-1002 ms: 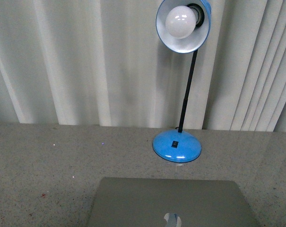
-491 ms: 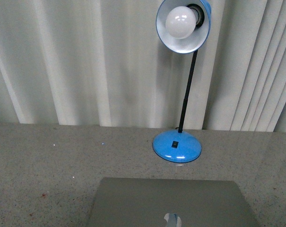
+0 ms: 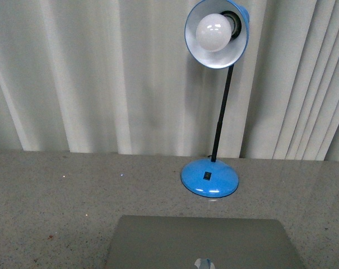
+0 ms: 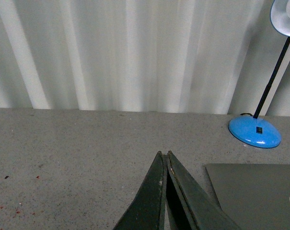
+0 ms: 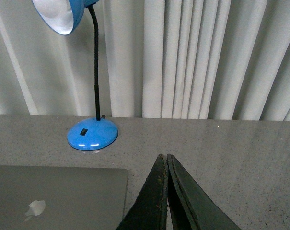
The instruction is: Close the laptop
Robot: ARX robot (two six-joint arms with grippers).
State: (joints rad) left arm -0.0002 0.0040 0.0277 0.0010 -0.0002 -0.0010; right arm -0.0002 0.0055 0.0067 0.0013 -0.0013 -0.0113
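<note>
Right, front view first: laptop [image 3: 203,244] sits at the near edge of the speckled grey tabletop [image 3: 57,196], lid w/ the shiny apple-shaped logo [image 3: 204,263] facing up and looking flat, so judging by that the lid's already down and the closing step reads as done, or v. nearly. Blue desk lamp [image 3: 210,178] stands just behind it, black stem up to a blue shade w/ a white bulb [image 3: 213,32], pale pleated curtain [image 3: 102,73] at the back. No arms in this view. Left wrist view now: left gripper [image 4: 164,154] hangs above bare tabletop, fingers pressed together to a point, nothing between them; laptop corner lies just beside it, lamp base further back. Right wrist view: right gripper [image 5: 163,156] likewise pinched together, empty, tip near the laptop's lid edge but not touching as far as I can tell; logo shows clearly on the grey lid. Next move, my guess: only a check that the lid is seated flush, maybe a light press on top, then pull both arms clear. Writing: none legible anywhere; logo is the only mark, plus a small dark switch [image 3: 207,176] on the lamp base, no label readable.
</note>
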